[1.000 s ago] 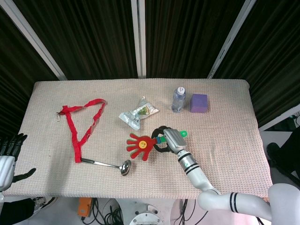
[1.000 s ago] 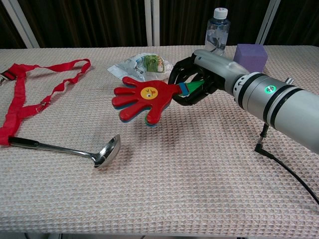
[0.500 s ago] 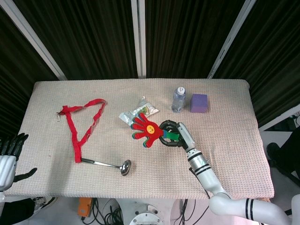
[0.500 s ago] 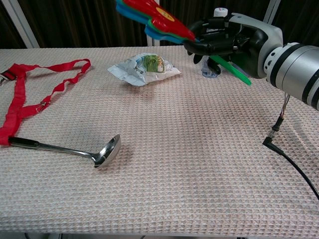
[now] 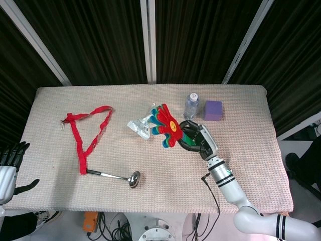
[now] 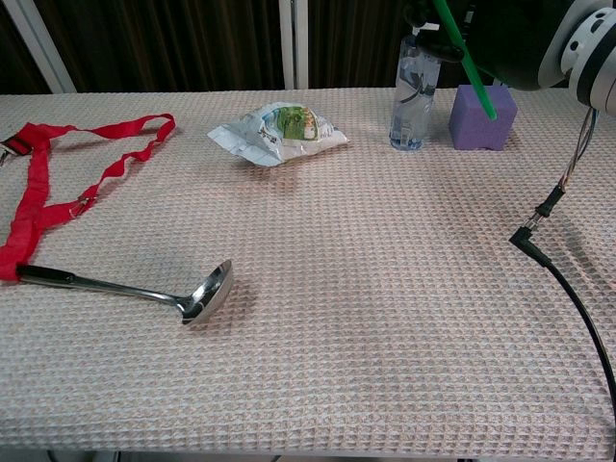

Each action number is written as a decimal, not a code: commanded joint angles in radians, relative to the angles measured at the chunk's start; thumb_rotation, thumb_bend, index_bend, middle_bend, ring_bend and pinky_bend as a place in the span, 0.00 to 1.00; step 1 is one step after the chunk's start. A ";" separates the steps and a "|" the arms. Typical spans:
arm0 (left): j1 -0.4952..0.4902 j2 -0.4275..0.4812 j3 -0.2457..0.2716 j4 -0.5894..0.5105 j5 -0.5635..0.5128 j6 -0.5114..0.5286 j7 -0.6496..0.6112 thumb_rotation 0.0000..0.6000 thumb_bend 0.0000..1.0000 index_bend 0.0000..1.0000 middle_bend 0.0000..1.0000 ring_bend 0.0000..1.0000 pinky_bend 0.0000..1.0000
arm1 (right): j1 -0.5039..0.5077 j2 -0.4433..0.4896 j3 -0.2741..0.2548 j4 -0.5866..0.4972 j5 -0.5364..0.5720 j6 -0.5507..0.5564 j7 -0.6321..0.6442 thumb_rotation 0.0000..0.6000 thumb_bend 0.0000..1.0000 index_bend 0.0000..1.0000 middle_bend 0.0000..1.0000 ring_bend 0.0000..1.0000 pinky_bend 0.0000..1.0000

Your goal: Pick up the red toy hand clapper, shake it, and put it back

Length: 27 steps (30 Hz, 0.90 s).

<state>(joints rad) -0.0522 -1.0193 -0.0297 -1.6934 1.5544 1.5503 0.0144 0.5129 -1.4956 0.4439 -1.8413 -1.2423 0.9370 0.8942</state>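
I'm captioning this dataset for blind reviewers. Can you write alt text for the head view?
Seen from above, the robot's right hand holds a red plastic hand-shaped toy clapper by its green handle above a beige woven tablecloth. Nearby lie a crinkled snack packet, clear water bottle, purple cube, red strap and steel ladle. The left hand waits off the table's edge.

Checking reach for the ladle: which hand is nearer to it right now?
Left, narrowly. The left hand sits off the table's left edge, level with the ladle. The right hand is up right of it, holding the red clapper.
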 commanded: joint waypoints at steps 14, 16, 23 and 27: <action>-0.004 0.006 -0.003 -0.016 -0.012 -0.011 0.012 1.00 0.06 0.07 0.04 0.00 0.01 | 0.109 0.131 -0.131 -0.020 -0.065 0.085 -1.413 1.00 0.47 1.00 0.75 0.74 0.90; -0.004 0.007 -0.004 -0.019 -0.014 -0.012 0.014 1.00 0.06 0.07 0.04 0.00 0.01 | 0.114 0.155 -0.123 -0.061 -0.030 0.090 -1.439 1.00 0.47 1.00 0.75 0.74 0.90; -0.007 0.008 -0.007 -0.024 -0.011 -0.009 0.012 1.00 0.06 0.07 0.04 0.00 0.01 | 0.122 0.206 -0.086 -0.170 0.067 0.074 -1.300 1.00 0.47 1.00 0.76 0.75 0.90; -0.005 0.009 -0.006 -0.023 -0.009 -0.007 0.006 1.00 0.06 0.07 0.04 0.00 0.01 | 0.076 0.192 -0.010 -0.198 0.076 0.033 -0.792 1.00 0.45 1.00 0.76 0.75 0.90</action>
<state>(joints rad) -0.0578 -1.0103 -0.0362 -1.7166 1.5452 1.5433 0.0205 0.6186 -1.3156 0.3598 -1.9802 -1.2038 1.0056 -0.4363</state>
